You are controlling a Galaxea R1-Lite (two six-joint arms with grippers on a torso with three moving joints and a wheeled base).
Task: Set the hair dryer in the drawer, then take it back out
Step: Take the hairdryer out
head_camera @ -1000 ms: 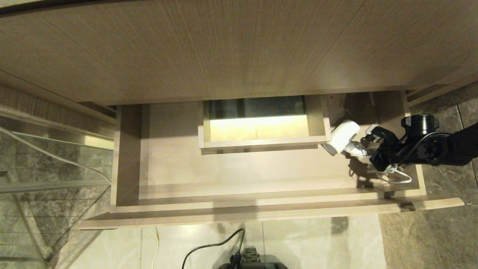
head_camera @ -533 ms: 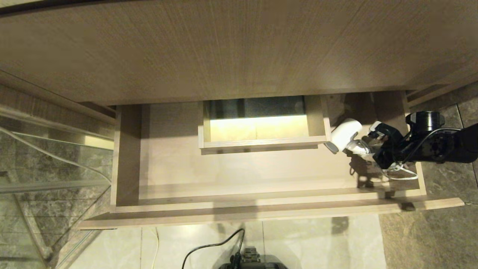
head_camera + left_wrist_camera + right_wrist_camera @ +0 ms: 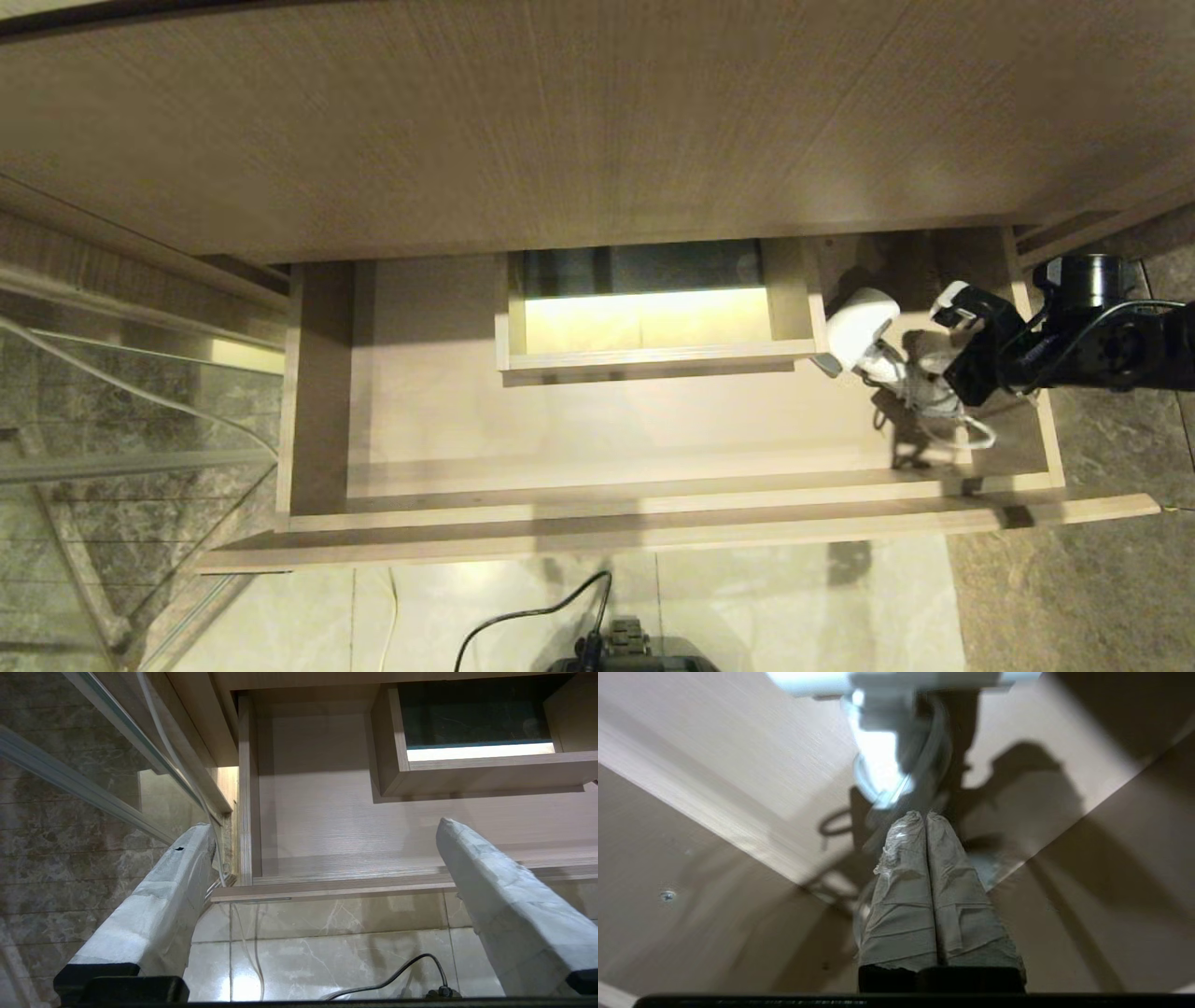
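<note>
Head camera sits high on the robot, facing forward and steeply down over the wide, shallow, light beige wood-grain drawer [image 3: 616,420], whole width in frame. Left wrist camera rides behind the tape-wrapped left gripper [image 3: 322,826], low and outside the drawer front [image 3: 336,887], looking obliquely into the left half; it shares the boxed rectangular cut-out [image 3: 644,303] [image 3: 472,742] with the head view. Right wrist camera looks from close range along the right gripper [image 3: 926,817] at the drawer floor.
</note>
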